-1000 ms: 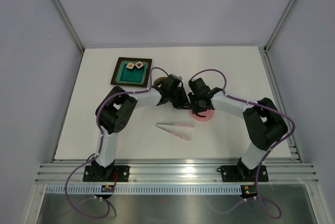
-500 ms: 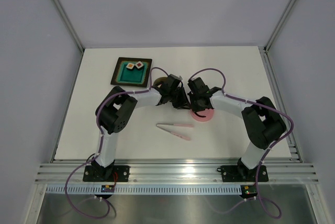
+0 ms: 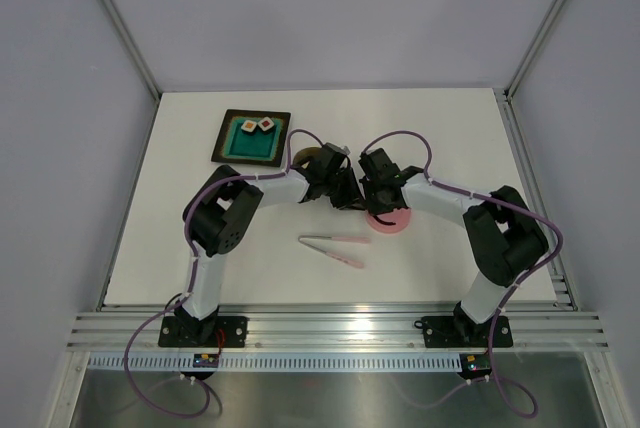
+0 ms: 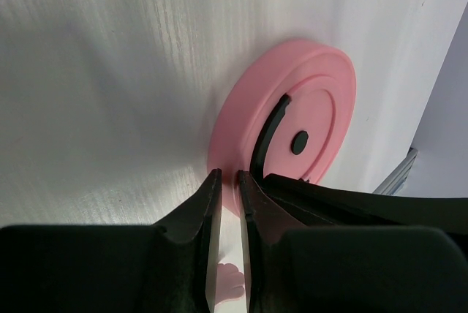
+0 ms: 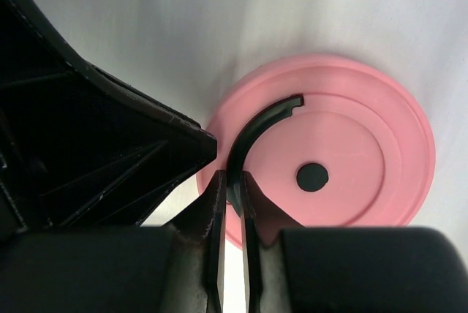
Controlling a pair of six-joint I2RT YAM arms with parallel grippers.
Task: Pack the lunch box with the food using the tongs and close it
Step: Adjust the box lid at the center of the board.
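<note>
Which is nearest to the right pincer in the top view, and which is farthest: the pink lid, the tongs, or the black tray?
1. The pink lid, directly under the right pincer, which is shut on its black handle.
2. The tongs, lying on the table nearer the arm bases, to its left.
3. The black tray, far left, toward the back.

1. Pink lid [image 5: 344,159] flat on table, curved blk handle [image 5: 252,134] up.
2. Brownish-gold round object [image 3: 306,157] beside tray, mostly hidden.
3. Tongs [image 3: 335,246] lying near front, arms splayed.
4. Food [image 3: 257,126]: 2 cubes in tray (teal inside).
</note>
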